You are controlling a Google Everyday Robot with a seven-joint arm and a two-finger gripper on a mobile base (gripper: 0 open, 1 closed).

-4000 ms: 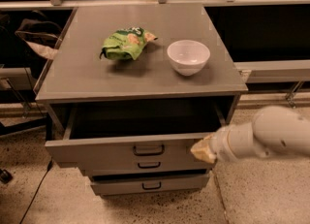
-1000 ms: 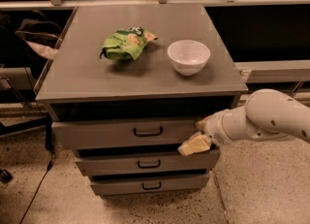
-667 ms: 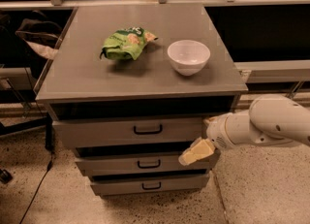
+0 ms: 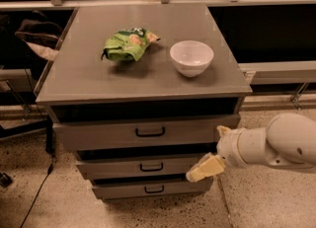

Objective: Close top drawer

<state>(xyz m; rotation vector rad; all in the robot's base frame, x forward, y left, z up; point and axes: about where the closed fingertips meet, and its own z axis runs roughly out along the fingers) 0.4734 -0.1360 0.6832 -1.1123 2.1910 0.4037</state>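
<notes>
The top drawer [image 4: 108,135] is the wide grey front under the cabinet top, with a small dark loop handle [image 4: 150,132] at its centre. It is pushed almost fully in; a dark gap shows above it. My gripper [image 4: 214,149] is at the right, in front of the drawer's right end. Its cream fingers are spread apart and hold nothing. One fingertip [image 4: 202,170] hangs before the middle drawer [image 4: 143,167], the other lies by the top drawer's right end. I cannot tell whether it touches the front.
A green snack bag [image 4: 127,45] and a white bowl [image 4: 191,57] sit on the cabinet top [image 4: 89,76]. The bottom drawer [image 4: 153,189] stands slightly out. A dark chair [image 4: 24,39] and a cable [image 4: 39,187] are at the left. A window rail runs behind.
Four seconds ago the top drawer stood far out; now it is nearly in. Over the last second the gripper has opened and risen slightly.
</notes>
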